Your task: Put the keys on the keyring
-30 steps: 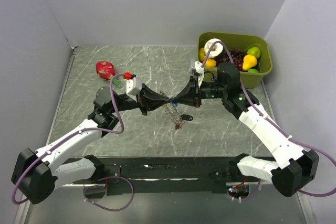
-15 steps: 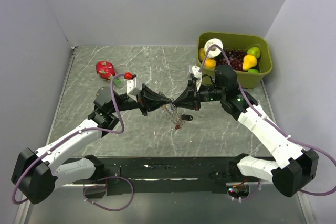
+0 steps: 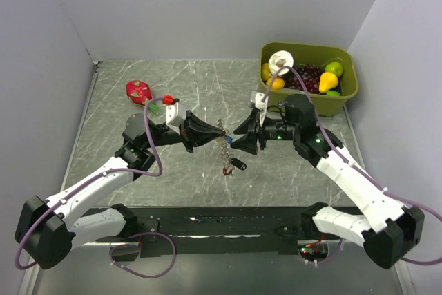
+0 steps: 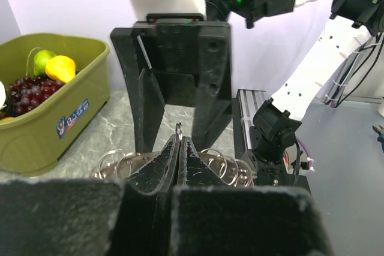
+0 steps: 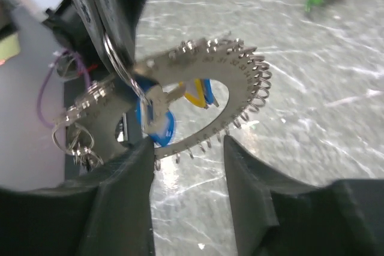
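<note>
step: mid-threading, by my read. The L side acts as a vise while the R side lines up for a grab; no key is in R's grip yet.
next: R prob. has to close on a blue tag and steer the key's hole onto a loop. Parts are tiny and the metal is slick, so this needs fine alignment and L holding steady.
toy fruit (image 3: 139,91): far L on the table. Red w/ green leaves, bumpy plastic look; not involved.
L gripper (image 4: 179,145): jaws fully closed, pinching the keyring by a thin wire loop (image 4: 179,129) at its top. Matte black fingers w/ wedge tips.
keyring (image 5: 231,82): held up off the table (image 3: 179,77) betw. the 2 grippers, hanging from L's pinch. Flat crescent plate of shiny metal w/ stamped marks and a row of tiny wire loops along the outer edge. Spare split rings dangle at one end.
keys (image 5: 159,125): at the keyring's inner curve, nr L's pinch. Small metal blade w/ a glossy oblong blue tag, and a yellow bit beside it. Can't tell if threaded or just resting there.
fob (image 3: 236,165): black, oblong, low in the bunch. Can't tell if it touches the table.
R gripper (image 5: 187,142): jaws apart, holding nothing. Fingers straddle the plate's lower rim; no contact evident.
bin (image 3: 349,84): far R, olive plastic w/ rounded corners, toy fruit inside.
</note>
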Controlling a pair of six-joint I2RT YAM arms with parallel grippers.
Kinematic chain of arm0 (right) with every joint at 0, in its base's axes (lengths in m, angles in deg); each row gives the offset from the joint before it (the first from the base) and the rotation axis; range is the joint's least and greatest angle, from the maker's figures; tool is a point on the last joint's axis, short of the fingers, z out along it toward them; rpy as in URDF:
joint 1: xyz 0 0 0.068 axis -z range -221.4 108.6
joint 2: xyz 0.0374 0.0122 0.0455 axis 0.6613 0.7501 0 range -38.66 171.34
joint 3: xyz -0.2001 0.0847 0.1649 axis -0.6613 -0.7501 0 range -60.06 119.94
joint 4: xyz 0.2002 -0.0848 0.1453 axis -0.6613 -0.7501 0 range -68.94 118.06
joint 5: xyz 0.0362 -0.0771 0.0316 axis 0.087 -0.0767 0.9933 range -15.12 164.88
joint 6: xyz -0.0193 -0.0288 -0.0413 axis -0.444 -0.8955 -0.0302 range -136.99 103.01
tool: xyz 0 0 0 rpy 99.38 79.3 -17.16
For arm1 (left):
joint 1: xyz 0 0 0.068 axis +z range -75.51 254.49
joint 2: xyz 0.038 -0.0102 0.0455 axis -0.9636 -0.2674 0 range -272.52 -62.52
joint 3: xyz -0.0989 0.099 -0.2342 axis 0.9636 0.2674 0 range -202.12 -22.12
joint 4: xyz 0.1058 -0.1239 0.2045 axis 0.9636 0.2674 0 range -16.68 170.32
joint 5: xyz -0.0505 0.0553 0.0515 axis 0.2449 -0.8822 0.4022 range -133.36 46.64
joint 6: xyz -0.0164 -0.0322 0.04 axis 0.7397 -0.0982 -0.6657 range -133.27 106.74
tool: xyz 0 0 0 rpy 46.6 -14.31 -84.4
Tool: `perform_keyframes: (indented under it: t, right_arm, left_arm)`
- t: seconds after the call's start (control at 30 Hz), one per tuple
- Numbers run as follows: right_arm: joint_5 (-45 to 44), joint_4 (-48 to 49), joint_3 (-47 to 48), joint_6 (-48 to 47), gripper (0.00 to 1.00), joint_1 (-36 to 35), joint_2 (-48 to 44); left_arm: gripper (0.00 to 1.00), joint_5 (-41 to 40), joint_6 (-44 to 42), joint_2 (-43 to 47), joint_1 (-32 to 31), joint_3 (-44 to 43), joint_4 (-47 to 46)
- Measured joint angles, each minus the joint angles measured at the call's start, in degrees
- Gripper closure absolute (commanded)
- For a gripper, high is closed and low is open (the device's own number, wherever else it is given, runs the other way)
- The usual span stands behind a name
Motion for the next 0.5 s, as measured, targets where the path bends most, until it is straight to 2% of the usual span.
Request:
perform_keyframes:
  t: [0.07, 0.2, 0.33, 0.5]
  right_arm:
    - [-2.3, 1.1, -1.8, 0.7, 0.31, 0.2, -2.8]
    - [-4.6, 5.0, -5.2, 2.1, 0.31, 0.5, -9.4]
    - [-2.6, 9.9, -4.9, 4.1, 0.38, 0.5, -12.3]
    - [3.0, 15.8, -3.0, 7.5, 0.46, 0.5, -9.1]
  left_arm:
    - [0.99, 0.0, -0.4, 0.2, 0.0, -0.1, 0.2]
    - [0.99, 0.8, -0.9, 0.4, 0.0, -0.2, 1.2]
    - [0.99, 2.6, -0.9, 0.4, 0.0, -0.2, 1.7]
    - [0.99, 4.7, -0.8, 0.3, 0.0, -0.6, 1.6]
